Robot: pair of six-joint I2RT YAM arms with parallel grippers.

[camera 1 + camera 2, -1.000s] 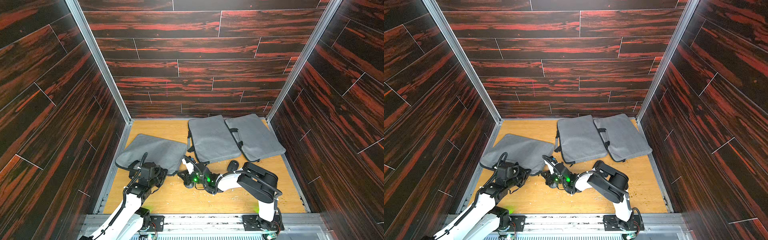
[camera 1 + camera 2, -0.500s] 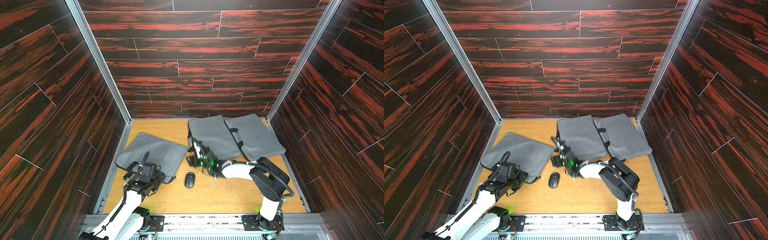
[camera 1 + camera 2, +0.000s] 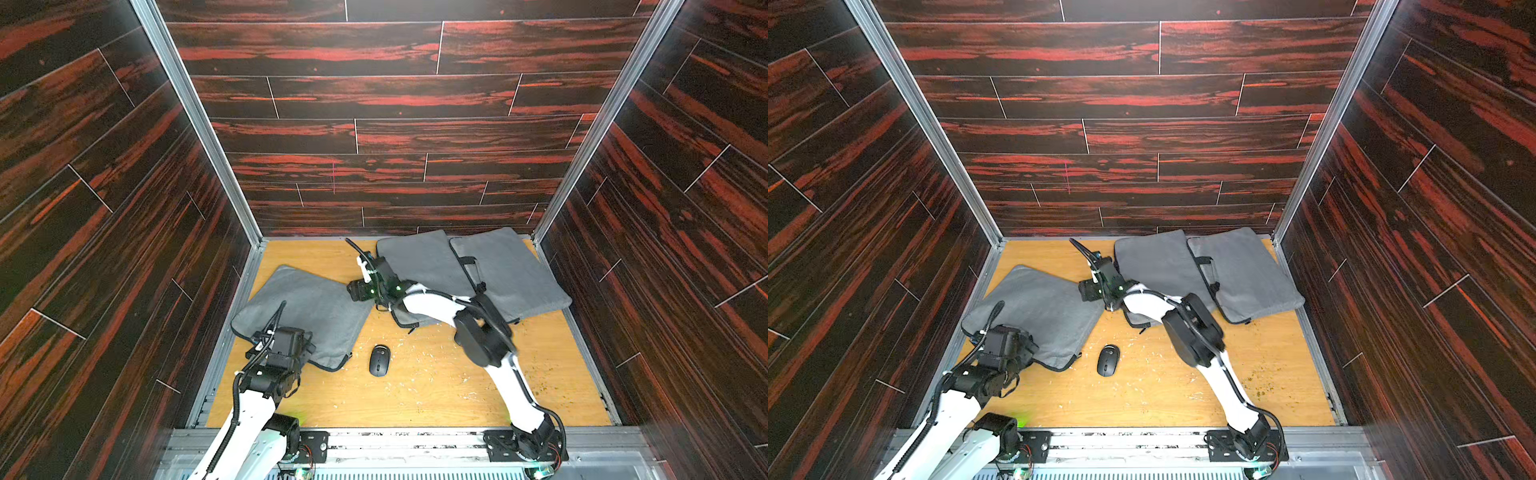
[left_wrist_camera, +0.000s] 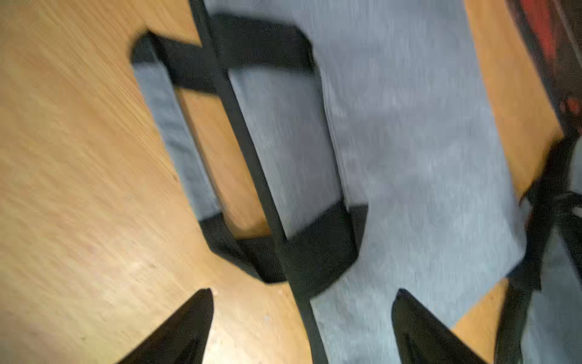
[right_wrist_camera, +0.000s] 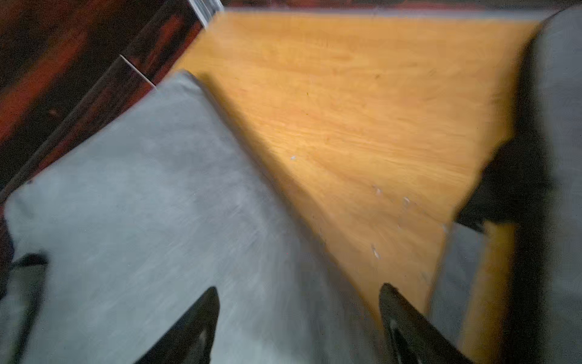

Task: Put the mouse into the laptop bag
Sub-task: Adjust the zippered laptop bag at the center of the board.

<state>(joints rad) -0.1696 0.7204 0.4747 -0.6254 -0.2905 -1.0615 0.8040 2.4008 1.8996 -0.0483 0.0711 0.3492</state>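
The black mouse (image 3: 379,360) (image 3: 1108,360) lies free on the wooden table, just right of the near corner of the left grey laptop bag (image 3: 309,307) (image 3: 1040,309). My left gripper (image 4: 302,294) is open over that bag's zip edge, beside its black handle (image 4: 252,53), holding nothing. In the top views the gripper (image 3: 291,347) hangs over the bag's near-left edge. My right gripper (image 5: 297,291) is open and empty above the bag's right corner (image 3: 360,291) (image 3: 1091,289), well behind the mouse. The bag's opening is not visible.
Two more grey bags lie at the back, one in the middle (image 3: 419,266) (image 3: 1154,266) and one on the right (image 3: 509,274) (image 3: 1241,274). The right arm crosses the middle one. Dark wood-pattern walls (image 3: 216,270) close in the table on three sides.
My right gripper opened, left the mouse on the table, and swung back toward the far side. My left gripper opened and drew back slightly at the bag's near-left edge.
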